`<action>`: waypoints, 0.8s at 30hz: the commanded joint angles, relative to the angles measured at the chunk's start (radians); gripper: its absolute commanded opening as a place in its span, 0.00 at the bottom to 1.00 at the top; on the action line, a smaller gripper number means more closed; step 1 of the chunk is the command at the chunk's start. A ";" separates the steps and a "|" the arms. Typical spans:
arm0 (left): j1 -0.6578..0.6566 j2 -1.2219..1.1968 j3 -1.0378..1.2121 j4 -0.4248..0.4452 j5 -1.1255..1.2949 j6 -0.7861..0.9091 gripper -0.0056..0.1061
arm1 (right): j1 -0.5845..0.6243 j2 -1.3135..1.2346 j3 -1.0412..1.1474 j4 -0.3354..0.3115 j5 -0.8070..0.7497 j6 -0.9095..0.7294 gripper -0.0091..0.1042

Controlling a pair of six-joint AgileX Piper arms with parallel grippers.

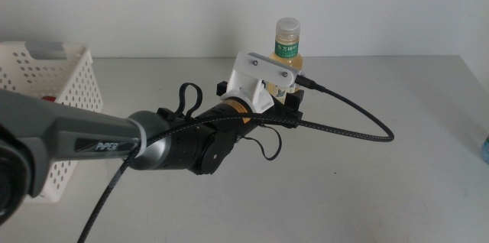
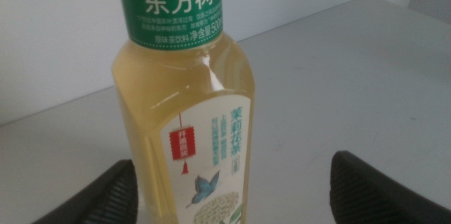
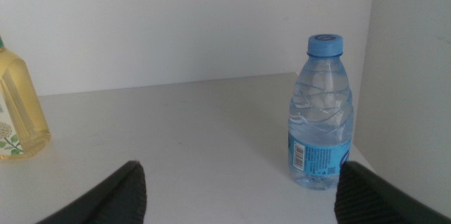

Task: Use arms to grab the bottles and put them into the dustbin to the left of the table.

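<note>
Left gripper: jaws spread wide, just short of upright tea bottle, not clamped.
Right gripper: jaws apart, holding nothing; water bottle stands ahead.
Dustbin: table's left.

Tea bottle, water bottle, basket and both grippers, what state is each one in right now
tea bottle: upright on the table, capped, just ahead of the left gripper's jaws, not clamped
water bottle: upright, blue cap on, untouched
white basket: upright at the table's left, something red inside
left gripper: open, just short of the tea bottle
right gripper: open, holding nothing, facing the water bottle
</note>
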 commanded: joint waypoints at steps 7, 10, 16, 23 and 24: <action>0.022 0.111 -0.227 -0.036 -0.062 -0.022 0.89 | -0.005 -0.021 -0.010 -0.012 -0.070 -0.006 0.91; 0.034 0.151 -0.293 -0.034 -0.040 -0.026 0.89 | -0.005 -0.021 -0.010 -0.012 -0.070 -0.006 0.91; 0.052 0.218 -0.415 -0.028 0.027 -0.040 0.89 | -0.005 -0.021 -0.010 -0.012 -0.070 -0.006 0.91; 0.062 0.263 -0.472 -0.027 0.053 -0.041 0.80 | -0.005 -0.021 -0.010 -0.012 -0.070 -0.006 0.91; 0.062 0.258 -0.472 -0.027 0.067 -0.041 0.74 | -0.005 -0.021 -0.010 -0.012 -0.070 -0.006 0.91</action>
